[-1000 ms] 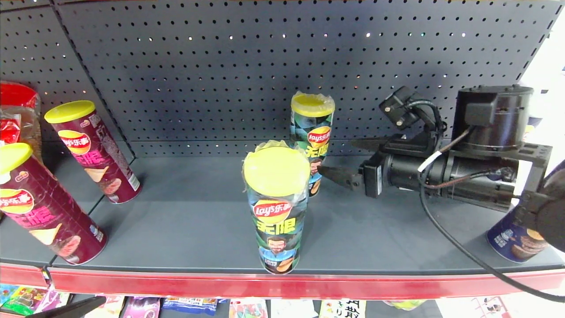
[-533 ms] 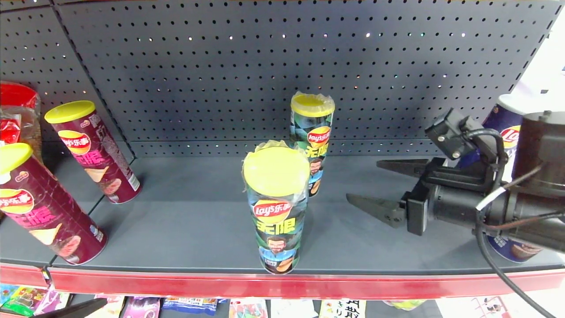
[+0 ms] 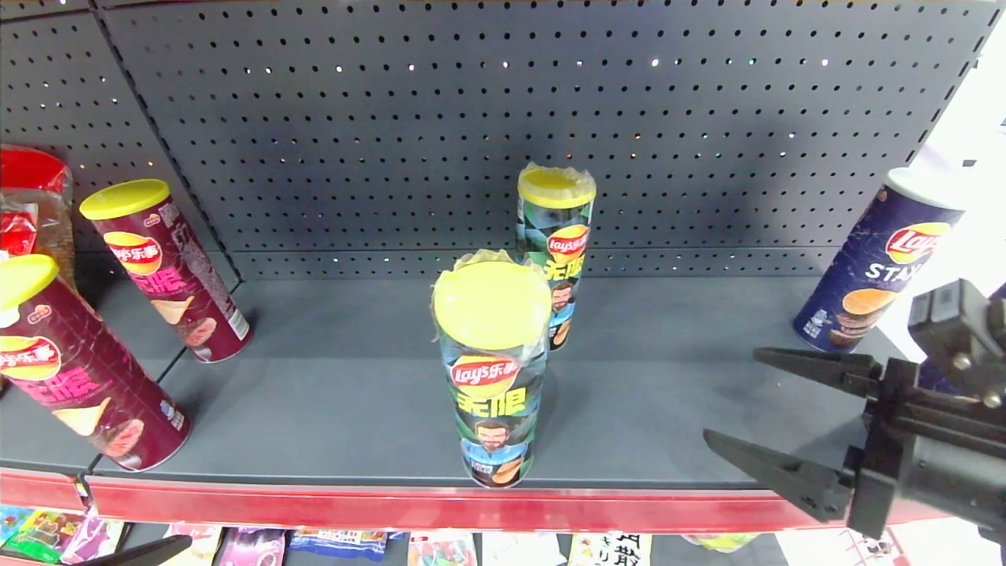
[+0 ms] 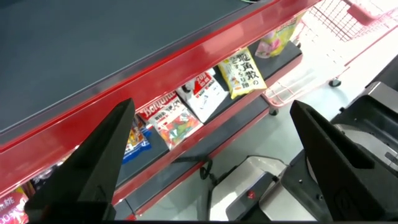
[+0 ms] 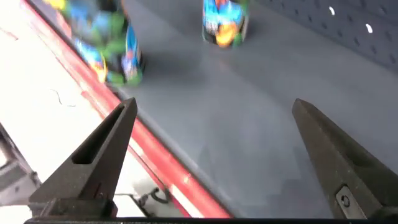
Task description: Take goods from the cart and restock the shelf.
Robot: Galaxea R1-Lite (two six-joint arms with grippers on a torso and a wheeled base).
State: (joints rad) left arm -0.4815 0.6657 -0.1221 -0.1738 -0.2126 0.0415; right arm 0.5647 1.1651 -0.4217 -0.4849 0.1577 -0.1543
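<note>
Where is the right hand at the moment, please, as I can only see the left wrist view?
Observer: The right hand hangs open and empty over the right front part of the shelf.
Operator: Thank you; what stands beyond it?
Observer: A blue can stands at the back right of the shelf, apart from the hand.
Operator: And are any cans in the middle?
Observer: Two with yellow lids stand upright there: the front green can by the red edge and the rear green can near the pegboard.
</note>
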